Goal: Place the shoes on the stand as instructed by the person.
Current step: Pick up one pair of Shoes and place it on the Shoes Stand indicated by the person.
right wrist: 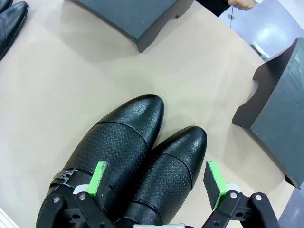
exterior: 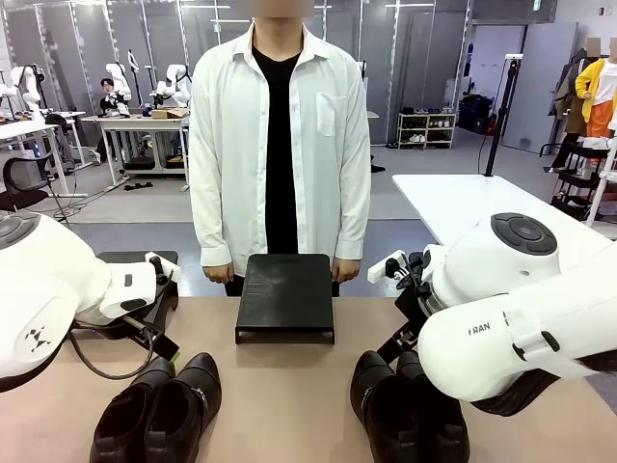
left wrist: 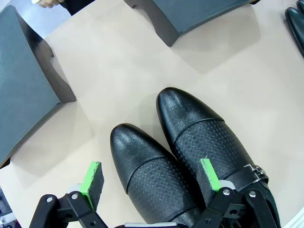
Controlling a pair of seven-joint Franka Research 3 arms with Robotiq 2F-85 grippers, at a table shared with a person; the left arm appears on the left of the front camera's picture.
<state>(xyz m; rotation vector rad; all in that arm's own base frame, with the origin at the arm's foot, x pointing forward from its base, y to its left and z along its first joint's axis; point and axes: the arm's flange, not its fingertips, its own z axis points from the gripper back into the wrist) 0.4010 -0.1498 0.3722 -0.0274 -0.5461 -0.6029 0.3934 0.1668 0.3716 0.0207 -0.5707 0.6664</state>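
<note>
Two pairs of glossy black shoes stand on the tan table, one front left (exterior: 159,407) and one front right (exterior: 405,405). My left gripper (left wrist: 151,176) hangs open just above the left pair (left wrist: 185,128), its green pads either side of one shoe. Over the right pair (right wrist: 137,137) my right gripper (right wrist: 156,179) is open too, astride the shoe nearer a stand (right wrist: 280,104). A black stand (exterior: 285,294) sits mid-table in front of the person (exterior: 280,145), whose hands hang at the sides. Nothing is held.
A second black stand (exterior: 135,260) sits at the left behind my left arm and appears in the left wrist view (left wrist: 23,90). The middle stand also shows in both wrist views (left wrist: 199,14) (right wrist: 133,16). Bare tabletop (exterior: 280,395) lies between the pairs.
</note>
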